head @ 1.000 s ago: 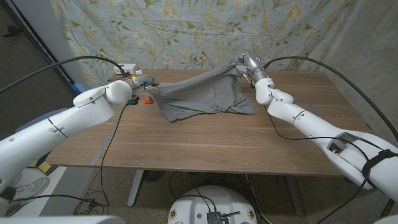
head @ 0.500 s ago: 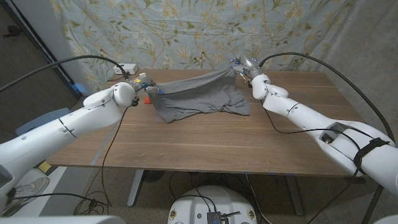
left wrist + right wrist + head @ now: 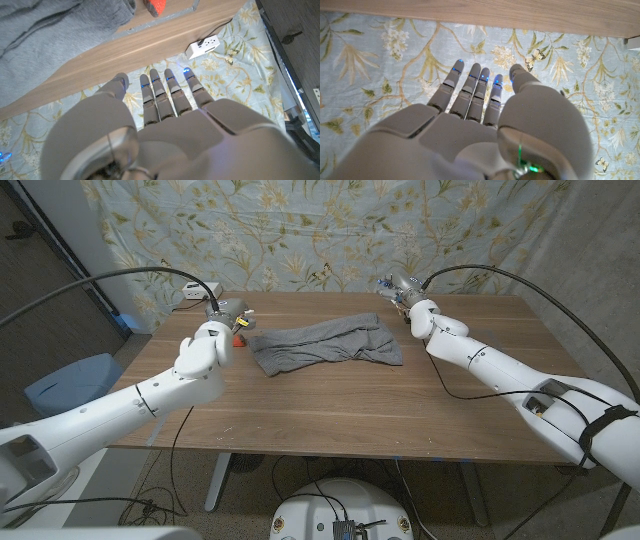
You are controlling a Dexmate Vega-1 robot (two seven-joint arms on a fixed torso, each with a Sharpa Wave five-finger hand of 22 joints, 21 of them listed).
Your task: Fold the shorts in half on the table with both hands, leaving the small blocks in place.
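The shorts (image 3: 325, 345) are seen bunched at upper centre of the counter (image 3: 340, 405); the left hand (image 3: 232, 313) and right hand (image 3: 392, 285) are raised, fingers (image 3: 157, 92) apart, nothing held; the hem should be smoothed, the orange block (image 3: 237, 337) left untouched.

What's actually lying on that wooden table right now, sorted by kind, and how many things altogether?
Grey shorts: 1
Small blocks, an orange-red block showing near the left hand: 1 that I can make out
White power strip at the far left corner: 1
Total: 3 things that can be made out on the table
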